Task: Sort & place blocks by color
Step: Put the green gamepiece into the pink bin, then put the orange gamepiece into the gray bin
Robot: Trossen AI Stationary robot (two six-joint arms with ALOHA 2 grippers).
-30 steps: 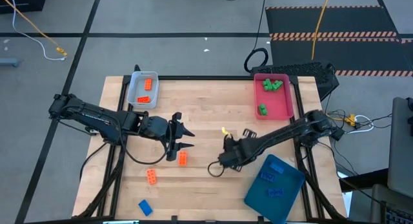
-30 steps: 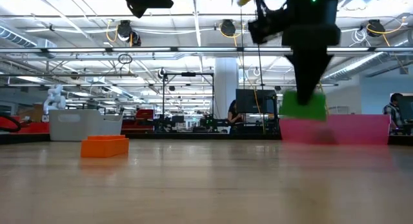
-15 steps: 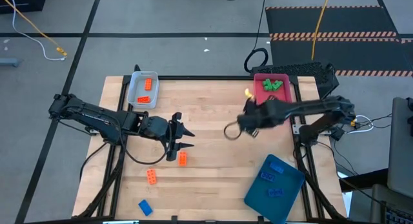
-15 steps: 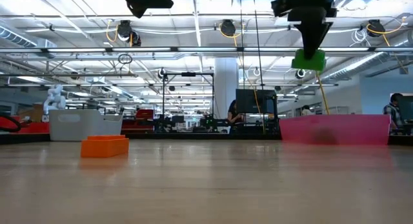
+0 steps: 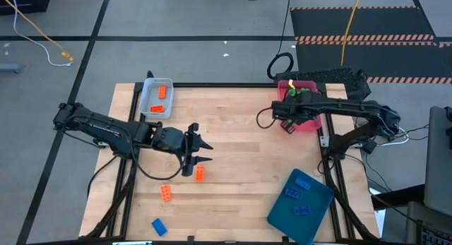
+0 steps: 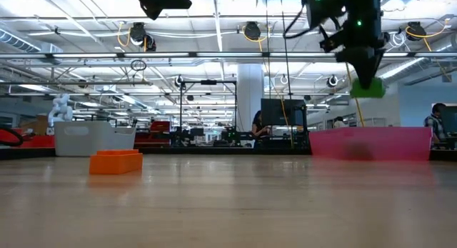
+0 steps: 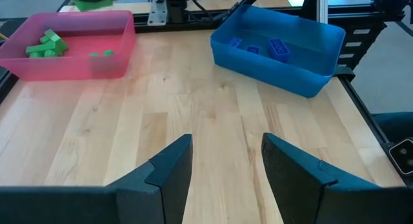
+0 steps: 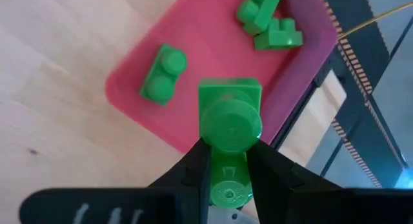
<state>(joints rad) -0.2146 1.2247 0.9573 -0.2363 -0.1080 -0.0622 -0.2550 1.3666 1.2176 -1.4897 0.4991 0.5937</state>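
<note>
The pale wooden table (image 5: 233,132) carries three trays: a pink plastic tray (image 5: 311,118) at about 1 o'clock from the table's centre, a dark-teal plastic tray (image 5: 300,199) at 5 o'clock, and a pale-blue plastic tray (image 5: 156,98) at 11 o'clock. The right gripper (image 8: 227,161) hangs above the pink tray, its fingers pinched onto a green studded plastic brick (image 8: 229,124) that stands between the tips; in the low view this brick (image 6: 367,89) is well clear of the tray's wall (image 6: 371,143). Under it in the tray lie more green bricks (image 8: 161,80), one alone near the rim and a cluster (image 8: 268,20) farther in. The left gripper (image 7: 226,161) waits near the table's middle, fingers parted with nothing between them. An orange studded brick (image 5: 200,174) lies just beside its fingertips, a second orange brick (image 5: 166,194) at 7 o'clock from that one, and a loose blue brick (image 5: 159,226) near the table's front edge. Two orange bricks (image 5: 161,93) sit in the pale-blue tray, and blue bricks (image 5: 302,183) in the dark-teal one
</note>
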